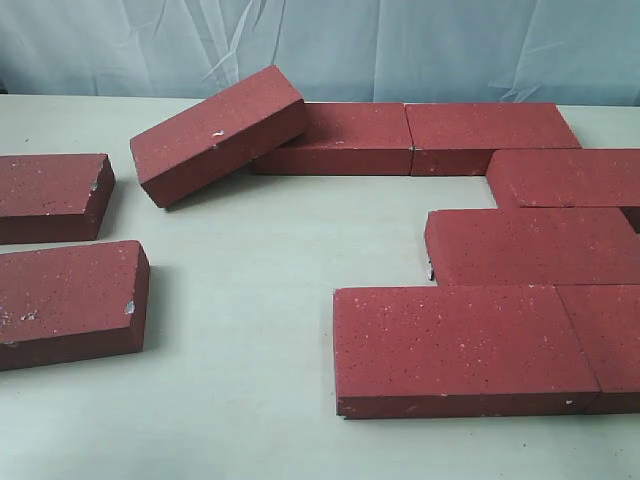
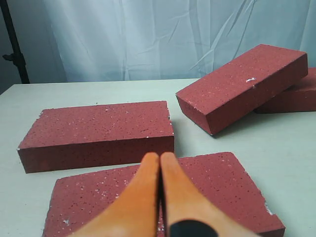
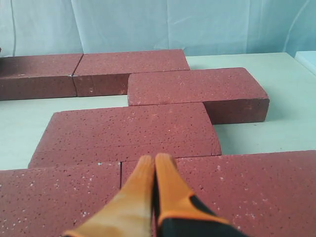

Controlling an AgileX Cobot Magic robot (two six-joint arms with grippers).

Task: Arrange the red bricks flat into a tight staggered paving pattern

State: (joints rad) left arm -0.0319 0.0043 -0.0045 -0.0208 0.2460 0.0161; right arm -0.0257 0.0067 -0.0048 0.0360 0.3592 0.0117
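Several dark red bricks lie on the pale table. On the right they form staggered rows: two front bricks [image 1: 460,345], a middle one [image 1: 535,245], one behind it [image 1: 565,177] and two at the back [image 1: 345,137]. One brick [image 1: 215,132] leans tilted on the back row's left end. Two loose bricks [image 1: 50,195] [image 1: 65,300] lie at the left. Neither gripper shows in the exterior view. My left gripper [image 2: 160,157] is shut and empty over a loose brick [image 2: 163,195]. My right gripper [image 3: 154,159] is shut and empty above the front row [image 3: 247,190].
A pale blue-white curtain [image 1: 320,45] hangs behind the table. A dark stand pole [image 2: 12,42] rises at the table's far corner in the left wrist view. Bare tabletop [image 1: 250,300] lies between the loose left bricks and the paved rows.
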